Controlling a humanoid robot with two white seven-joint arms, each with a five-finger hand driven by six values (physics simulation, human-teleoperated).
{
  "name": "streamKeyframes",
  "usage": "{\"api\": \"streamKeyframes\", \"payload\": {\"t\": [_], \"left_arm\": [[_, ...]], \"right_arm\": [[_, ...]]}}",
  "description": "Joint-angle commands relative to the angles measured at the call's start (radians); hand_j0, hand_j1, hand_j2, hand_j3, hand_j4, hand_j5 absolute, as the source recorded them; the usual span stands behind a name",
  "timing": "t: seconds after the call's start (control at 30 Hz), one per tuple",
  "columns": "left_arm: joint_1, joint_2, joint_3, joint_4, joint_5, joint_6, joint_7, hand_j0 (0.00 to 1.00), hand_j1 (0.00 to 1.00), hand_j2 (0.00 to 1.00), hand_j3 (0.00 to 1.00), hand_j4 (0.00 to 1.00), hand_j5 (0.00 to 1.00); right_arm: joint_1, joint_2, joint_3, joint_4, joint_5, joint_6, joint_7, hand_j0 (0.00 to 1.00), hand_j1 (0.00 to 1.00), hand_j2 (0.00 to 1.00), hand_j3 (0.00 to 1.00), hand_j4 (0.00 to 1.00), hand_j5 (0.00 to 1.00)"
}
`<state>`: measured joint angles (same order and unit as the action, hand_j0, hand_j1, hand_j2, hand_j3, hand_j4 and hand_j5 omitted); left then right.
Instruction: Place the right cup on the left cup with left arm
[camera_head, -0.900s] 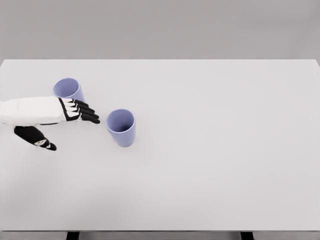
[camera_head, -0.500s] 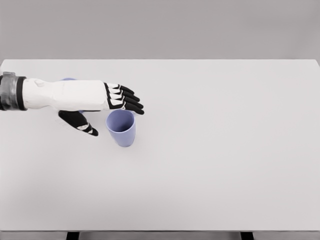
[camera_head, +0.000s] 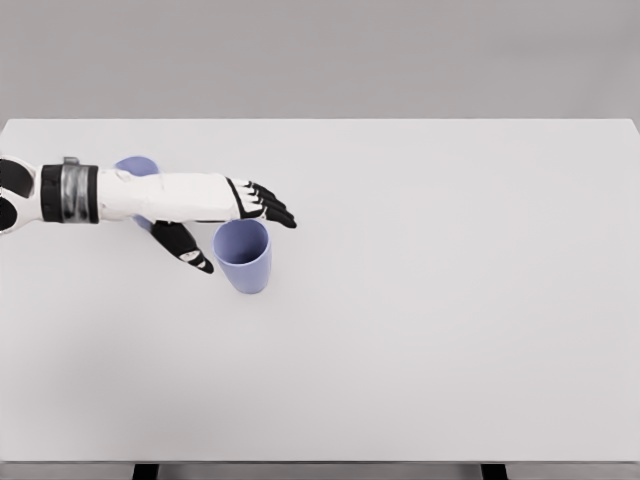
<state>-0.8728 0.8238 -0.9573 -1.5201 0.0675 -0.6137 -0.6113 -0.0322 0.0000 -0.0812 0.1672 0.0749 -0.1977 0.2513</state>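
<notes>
Left arm (camera_head: 120, 195) reaches further right than half a second ago, wrist band now in view. Left cup (camera_head: 137, 167) mostly hidden behind forearm. Left hand (camera_head: 235, 205) over right cup's rim, fingers (camera_head: 270, 208) released, thumb (camera_head: 186, 246) just left of it, grasping nothing. Right cup (camera_head: 243, 256) upright on tabletop (camera_head: 430, 300), unmoved. Two cups, one hand visible.
</notes>
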Motion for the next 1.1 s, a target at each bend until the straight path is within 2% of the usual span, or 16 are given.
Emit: {"api": "streamKeyframes", "payload": {"t": [0.0,0.17,0.27,0.33,0.8,0.87,0.9,1.07], "left_arm": [[-0.002,-0.009,-0.009,0.017,-0.003,0.003,0.000,1.00,1.00,1.00,1.00,1.00,1.00],[0.000,-0.009,-0.009,0.031,-0.008,0.003,0.000,1.00,1.00,1.00,1.00,1.00,1.00],[-0.008,-0.012,-0.004,0.095,-0.031,0.003,0.000,1.00,1.00,1.00,1.00,1.00,1.00],[-0.008,-0.046,-0.004,0.127,-0.046,0.003,0.000,1.00,1.00,1.00,1.00,1.00,1.00],[0.028,-0.092,-0.011,0.159,-0.118,0.003,0.000,0.99,0.99,0.99,0.99,0.99,0.99],[0.028,-0.092,-0.009,0.166,-0.117,0.003,0.000,0.65,0.65,0.65,0.65,0.65,0.65],[0.028,-0.092,-0.009,0.167,-0.117,0.003,0.000,0.58,0.58,0.58,0.58,0.58,0.58],[0.037,-0.091,-0.011,0.166,-0.118,0.003,0.000,0.56,0.56,0.56,0.56,0.56,0.56]], "right_arm": [[0.000,0.000,0.000,0.000,0.000,0.000,0.000,1.00,1.00,1.00,1.00,1.00,1.00],[0.000,0.000,0.000,0.000,0.000,0.000,0.000,1.00,1.00,1.00,1.00,1.00,1.00],[0.000,0.000,0.000,0.000,0.000,0.000,0.000,1.00,1.00,1.00,1.00,1.00,1.00],[0.000,0.000,0.000,0.000,0.000,0.000,0.000,1.00,1.00,1.00,1.00,1.00,1.00],[0.000,0.000,0.000,0.000,0.002,0.000,0.000,1.00,1.00,1.00,1.00,1.00,1.00],[0.000,0.000,0.000,0.000,0.000,0.000,0.000,1.00,1.00,1.00,1.00,1.00,1.00],[0.000,0.000,0.000,0.000,0.000,0.000,0.000,1.00,1.00,1.00,1.00,1.00,1.00],[0.000,0.000,0.000,0.000,0.002,0.000,0.000,1.00,1.00,1.00,1.00,1.00,1.00]]}}
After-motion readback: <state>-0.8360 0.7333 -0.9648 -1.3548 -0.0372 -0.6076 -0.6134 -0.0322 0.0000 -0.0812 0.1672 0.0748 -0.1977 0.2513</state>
